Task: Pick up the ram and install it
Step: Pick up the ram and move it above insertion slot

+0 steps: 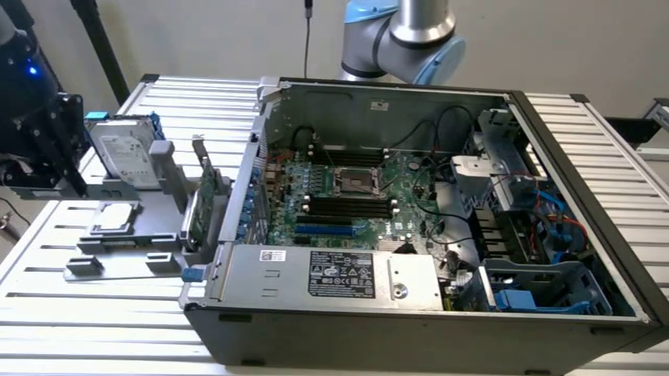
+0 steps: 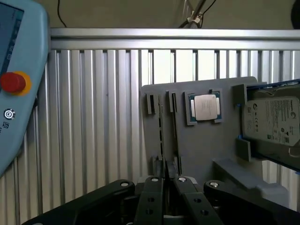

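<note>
The arm [image 1: 406,35] shows in the exterior view as a silver and blue joint rising behind the back wall of the open computer case [image 1: 418,341], which sits on the slatted bench [image 1: 94,333]. Inside the case, the black memory slots [image 1: 345,206] lie across the middle of the motherboard [image 1: 403,168].

In the wrist view the hand [image 2: 168,180] points down and forward over the near edge of a gray holder [image 2: 206,150] lying on the bench. Its black linkage fingers [image 2: 152,192] are drawn almost together, with only a slit left between the tips.

The ram [image 2: 161,129] seems to be the thin dark strip seen edge-on along one of two narrow slots in the holder. It runs straight away from the fingertips. The tips pinch it.

Beside the slots a processor [image 2: 205,107] lies flat in its recess, and a hard drive [image 2: 274,122] leans at the holder's far side. A teach pendant [image 2: 18,108] with a red button [image 2: 13,82] stands close to the camera. In the exterior view an expansion card [image 1: 206,196] stands upright between the holder and the case.
</note>
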Tool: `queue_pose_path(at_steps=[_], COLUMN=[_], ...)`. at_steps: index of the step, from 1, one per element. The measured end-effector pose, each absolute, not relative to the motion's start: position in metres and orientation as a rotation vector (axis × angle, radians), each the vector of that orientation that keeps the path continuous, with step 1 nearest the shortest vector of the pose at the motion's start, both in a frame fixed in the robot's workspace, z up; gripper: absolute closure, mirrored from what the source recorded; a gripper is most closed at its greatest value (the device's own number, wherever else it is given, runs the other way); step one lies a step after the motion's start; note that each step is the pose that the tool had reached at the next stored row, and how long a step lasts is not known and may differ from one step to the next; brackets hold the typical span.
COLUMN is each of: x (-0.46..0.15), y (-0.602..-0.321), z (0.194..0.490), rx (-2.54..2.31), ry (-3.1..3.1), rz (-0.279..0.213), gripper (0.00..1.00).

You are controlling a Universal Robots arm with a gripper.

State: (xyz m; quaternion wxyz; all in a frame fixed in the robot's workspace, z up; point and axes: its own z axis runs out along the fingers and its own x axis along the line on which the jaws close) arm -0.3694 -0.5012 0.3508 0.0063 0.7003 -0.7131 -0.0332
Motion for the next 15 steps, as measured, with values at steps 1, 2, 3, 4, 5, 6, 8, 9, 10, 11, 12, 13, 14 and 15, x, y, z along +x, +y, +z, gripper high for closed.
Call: queue_pose_path(at_steps=[1, 2, 3, 4, 5, 6, 8, 9, 10, 11, 12, 13, 14, 15], x=[-0.366, -0.362, -0.358, -0.354, -0.349, -0.344, -0.335, -0.331, -0.326, -0.322, -0.317, -0.313, -0.308, -0.304], y=[-0.501, -0.501, -0.501, -0.501, -0.501, -0.501, -0.501, -0.501, -0.501, -0.501, -0.501, -0.501, -0.501, -0.501], z=[0.355, 0.36, 0.363, 0.366, 0.369, 0.372, 0.378, 0.381, 0.384, 0.387, 0.388, 0.389, 0.39, 0.391], rx=[2.19, 2.189, 2.187, 2.185, 2.184, 2.183, 2.18, 2.18, 2.179, 2.178, 2.178, 2.178, 2.177, 2.177], ry=[-2.23, -2.229, -2.227, -2.226, -2.224, -2.223, -2.221, -2.22, -2.22, -2.219, -2.219, -2.218, -2.218, -2.218], rz=[-0.106, -0.109, -0.112, -0.115, -0.118, -0.121, -0.125, -0.126, -0.128, -0.129, -0.13, -0.13, -0.131, -0.131], gripper=[0.86, 0.86, 0.86, 0.86, 0.86, 0.86, 0.86, 0.86, 0.86, 0.86, 0.86, 0.86, 0.86, 0.86])
